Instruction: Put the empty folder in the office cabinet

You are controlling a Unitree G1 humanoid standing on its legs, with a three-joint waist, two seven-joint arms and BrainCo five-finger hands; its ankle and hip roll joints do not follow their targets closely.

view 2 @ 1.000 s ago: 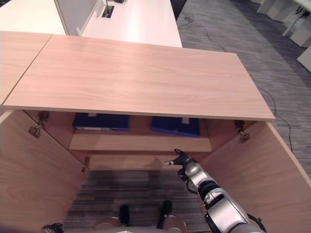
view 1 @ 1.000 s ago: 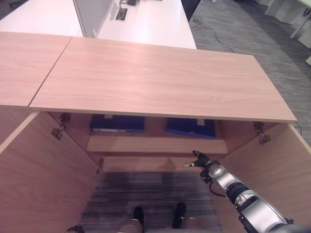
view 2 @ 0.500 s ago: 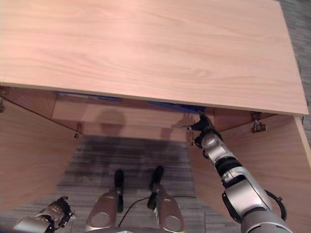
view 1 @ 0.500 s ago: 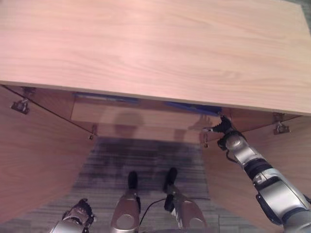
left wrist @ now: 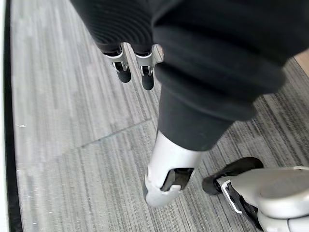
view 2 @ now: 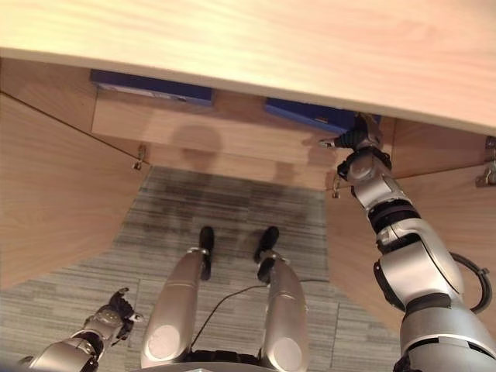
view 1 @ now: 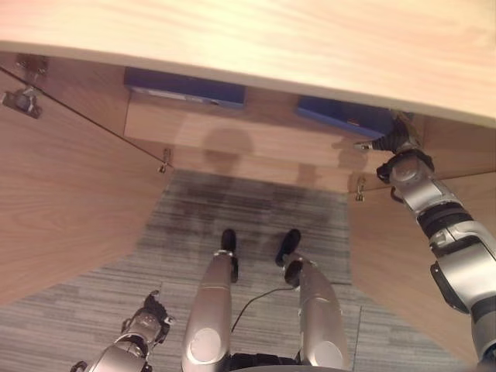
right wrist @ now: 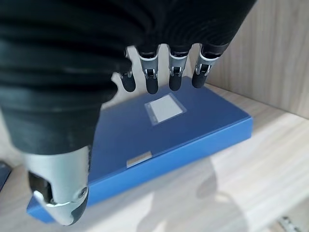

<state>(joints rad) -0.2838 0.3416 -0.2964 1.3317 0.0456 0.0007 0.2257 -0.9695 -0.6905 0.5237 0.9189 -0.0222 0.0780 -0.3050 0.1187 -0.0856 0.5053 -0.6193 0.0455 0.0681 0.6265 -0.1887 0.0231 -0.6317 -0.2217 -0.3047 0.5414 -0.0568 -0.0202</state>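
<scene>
Inside the cabinet [view 1: 232, 139], right robot hand [view 2: 353, 141] has moved forward, fingers open over the blue folder [right wrist: 174, 130].

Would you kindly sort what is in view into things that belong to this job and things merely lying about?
Job:
- blue flat folder on the shelf
- light wooden office cabinet
- right hand, open above that folder

Lying about:
- second blue folder
- left hand, low near the grey carpet

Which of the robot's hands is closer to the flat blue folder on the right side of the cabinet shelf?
Right. The right hand hovers just above the flat blue folder; the left hand hangs low over the floor.
</scene>
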